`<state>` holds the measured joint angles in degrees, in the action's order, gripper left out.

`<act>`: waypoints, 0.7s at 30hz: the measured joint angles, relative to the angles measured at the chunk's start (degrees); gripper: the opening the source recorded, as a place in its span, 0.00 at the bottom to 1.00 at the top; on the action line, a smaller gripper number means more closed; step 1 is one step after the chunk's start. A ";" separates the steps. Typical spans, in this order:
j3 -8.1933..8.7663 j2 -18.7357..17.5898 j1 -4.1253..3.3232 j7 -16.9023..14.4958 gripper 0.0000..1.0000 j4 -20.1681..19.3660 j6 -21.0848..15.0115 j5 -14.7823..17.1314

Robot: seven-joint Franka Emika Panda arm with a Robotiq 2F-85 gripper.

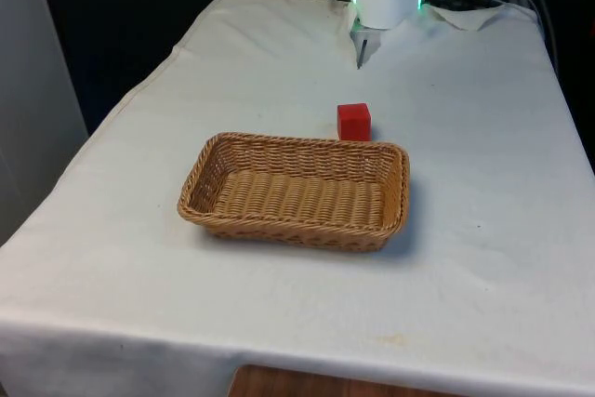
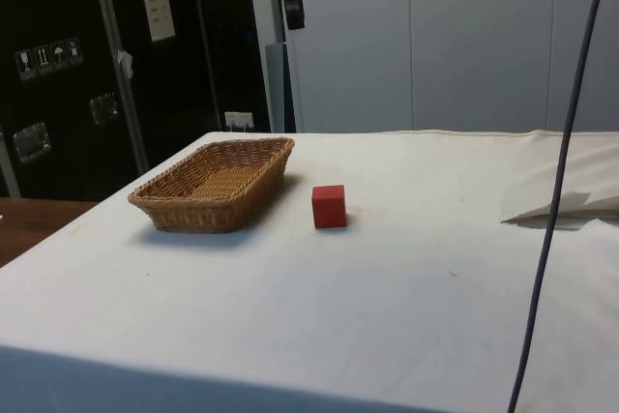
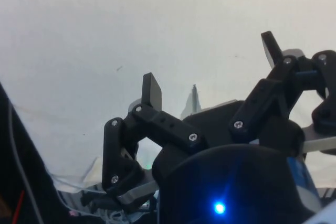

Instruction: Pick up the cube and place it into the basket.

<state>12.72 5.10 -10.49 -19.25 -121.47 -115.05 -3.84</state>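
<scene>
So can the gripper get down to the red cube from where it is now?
Probably yes. The gripper is open and empty, the red cube stands alone on the cloth, apart from the basket, with nothing over it.

Cube (image 1: 353,122) parked on table (image 1: 483,258) just behind basket (image 1: 296,227) far rim, toward front view's right.

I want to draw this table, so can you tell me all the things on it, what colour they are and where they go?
cube: one, red, on the white cloth just behind the basket's far rim, apart from it.
basket: one, brown wicker, in the middle of the table, nothing inside.
cloth: one, white, covering the whole table.
gripper: one, black, high above the cloth with jaws spread wide, holding nothing, cube well ahead of it.
</scene>
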 measured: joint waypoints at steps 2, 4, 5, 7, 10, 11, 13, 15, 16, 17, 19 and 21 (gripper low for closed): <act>0.00 0.17 0.00 0.11 1.00 -0.46 -0.29 -0.74; 0.00 0.34 0.00 0.23 1.00 -0.86 -0.74 -1.15; 0.00 0.40 0.00 0.23 1.00 -1.03 -0.92 -1.15; 0.00 0.52 0.00 0.23 1.00 -1.26 -0.97 -1.15; 0.00 0.92 0.00 0.23 1.00 -1.72 -0.97 -1.15; 0.00 0.92 0.00 0.23 1.00 -1.72 -0.97 -1.15; 0.06 1.09 0.00 0.23 1.00 -2.23 -1.20 -1.15; 0.29 1.15 0.00 0.11 1.00 -3.27 -2.41 -0.97; 0.29 1.15 0.00 0.11 1.00 -3.27 -2.41 -0.97; 0.40 1.15 0.00 0.00 1.00 -3.72 -2.98 -0.86; 0.63 1.15 0.00 -0.29 1.00 -4.64 -4.18 -0.57; 0.74 1.15 0.00 -0.40 1.00 -5.10 -4.76 -0.40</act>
<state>13.46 6.25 -10.49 -19.65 -126.57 -119.81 -4.24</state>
